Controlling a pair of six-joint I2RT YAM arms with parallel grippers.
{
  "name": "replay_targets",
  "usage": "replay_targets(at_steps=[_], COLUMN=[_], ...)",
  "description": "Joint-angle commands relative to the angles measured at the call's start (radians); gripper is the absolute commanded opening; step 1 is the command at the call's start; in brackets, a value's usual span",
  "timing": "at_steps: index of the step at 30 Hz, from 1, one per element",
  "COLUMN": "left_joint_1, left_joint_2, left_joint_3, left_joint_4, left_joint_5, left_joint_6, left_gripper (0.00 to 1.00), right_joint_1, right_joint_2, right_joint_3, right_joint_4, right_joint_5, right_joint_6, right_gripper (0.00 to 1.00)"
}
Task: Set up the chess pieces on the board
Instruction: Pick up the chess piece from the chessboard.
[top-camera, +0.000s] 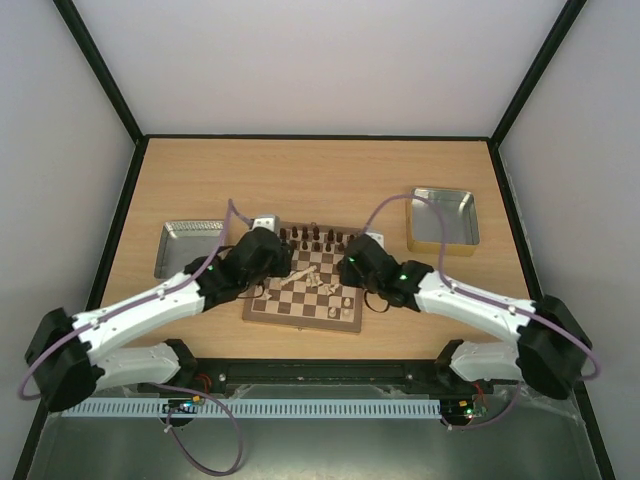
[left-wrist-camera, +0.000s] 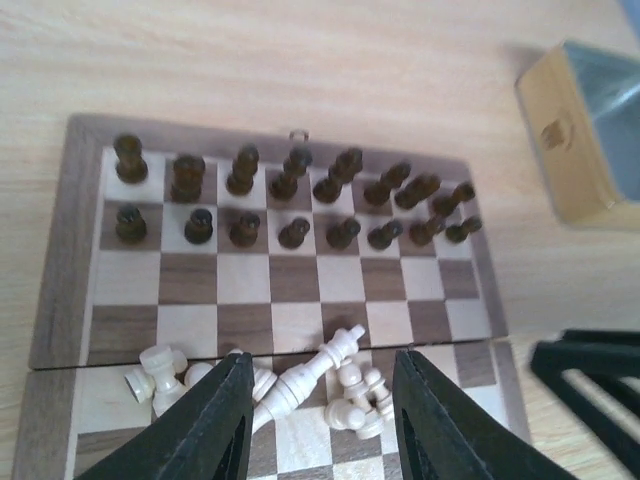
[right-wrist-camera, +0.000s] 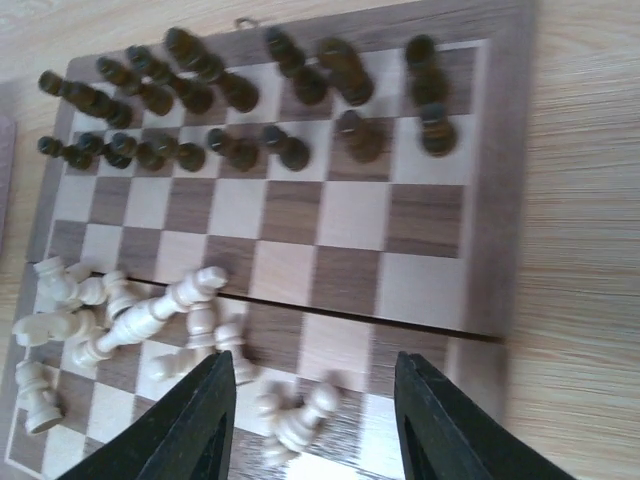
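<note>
Starting at the table's (top-camera: 320, 180) left edge, a shiny metal tray (top-camera: 180, 255) sits well apart from the action. Next to it comes the left pincer (left-wrist-camera: 322, 365), hovering low over the board's left side with its jaws released and apart, nothing clamped between them. Through the wrist view, the heap of pieces lies right in the gap below. The board (left-wrist-camera: 293, 277) itself lies at the middle of the table's near edge, between the two arms. Along its far edge the dark chessmen (left-wrist-camera: 242, 170) stand upright in two tidy rows. The chess pieces (right-wrist-camera: 150, 315), the cream ones, are another story: they lie tumbled in a pile on the board's near half, around the seam across its middle, most on their sides and touching one another, a tall one lying slantwise on top. A few more lie just beside the heap, toward the board's right edge. Over those hangs the right pincer (right-wrist-camera: 312, 360), jaws likewise released, gripping nothing. Finally, near the table's far right corner, a second metal tray (top-camera: 445, 212) rests alone.
</note>
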Motion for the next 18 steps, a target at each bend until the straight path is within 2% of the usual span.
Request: replay_targets(at_steps=[1, 7, 12, 18], left_joint_1=[0.014, 0.091, 0.162, 0.217], left_joint_2=[-0.116, -0.246, -0.309, -0.338], left_joint_3=[-0.063, -0.158, -0.214, -0.24], left_joint_4=[0.092, 0.116, 0.133, 0.126], left_joint_5=[-0.123, -0.145, -0.089, -0.051], left_joint_6=[-0.012, -0.028, -0.042, -0.046], left_gripper=[0.42, 0.42, 0.42, 0.42], right_joint_1=[0.058, 0.125, 0.157, 0.174], right_joint_2=[0.13, 0.292, 0.359, 0.442], right_joint_3=[0.114, 0.21, 0.269, 0.353], right_joint_4=[-0.005, -0.047, -0.056, -0.104], right_joint_5=[-0.008, -0.063, -0.106, -0.059], right_joint_6=[-0.074, -0.1, -0.134, -0.14], right_gripper=[0.4, 0.24, 0.28, 0.32])
